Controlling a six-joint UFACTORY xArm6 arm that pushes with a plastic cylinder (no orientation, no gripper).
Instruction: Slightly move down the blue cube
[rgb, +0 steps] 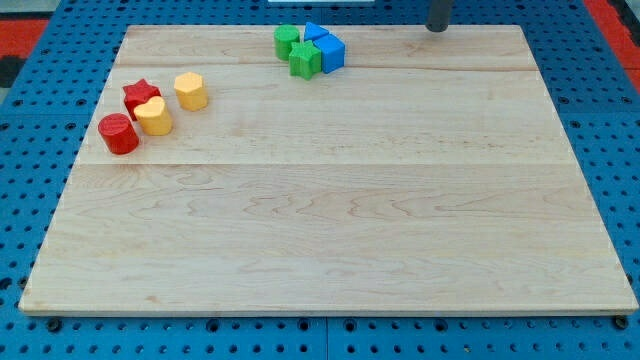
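Note:
The blue cube (331, 53) sits near the view's top middle of the wooden board (330, 200). It touches a green star-like block (305, 61) on its left and a second blue block (315, 32) just above it. A green cylinder-like block (287, 41) stands to the left of that group. My tip (437, 28) is at the view's top edge, to the right of the blue cube and well apart from it.
At the view's left stand a red star (141, 97), a red cylinder (118, 134), a yellow heart-like block (153, 117) and a yellow hexagonal block (190, 91). The board lies on a blue pegboard surface (30, 150).

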